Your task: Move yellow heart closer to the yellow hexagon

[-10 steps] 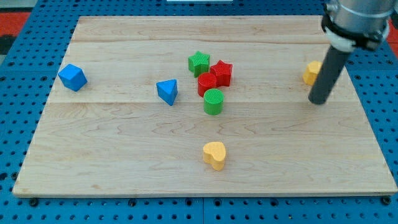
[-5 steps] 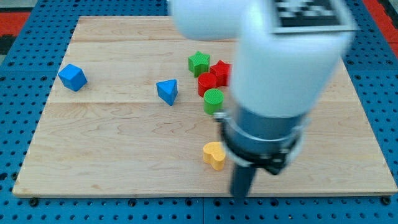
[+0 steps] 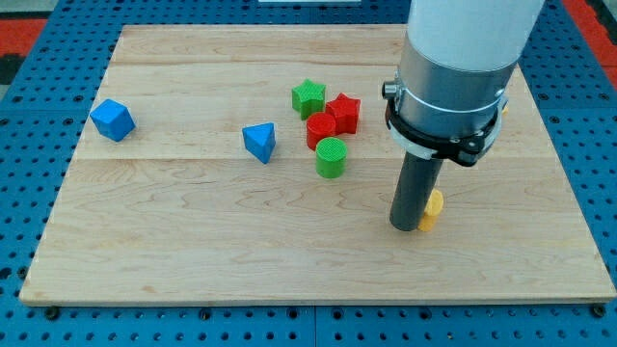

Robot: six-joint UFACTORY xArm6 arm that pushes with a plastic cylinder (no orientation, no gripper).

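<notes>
Your tip (image 3: 407, 227) has no grip; it only pushes. The yellow heart (image 3: 431, 209) touches it at about 2 o'clock, mostly hidden behind the rod. The yellow hexagon is hidden, so I cannot tell its place.

A robotics lab bench: wooden board (image 3: 193, 193) on blue perforated pegboard (image 3: 29, 193), xArm overhead.

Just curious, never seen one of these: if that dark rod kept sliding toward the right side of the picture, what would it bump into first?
My tip already sits against the yellow heart, just to its left. Beyond it, only bare board shows; the arm hides the yellow hexagon.
</notes>
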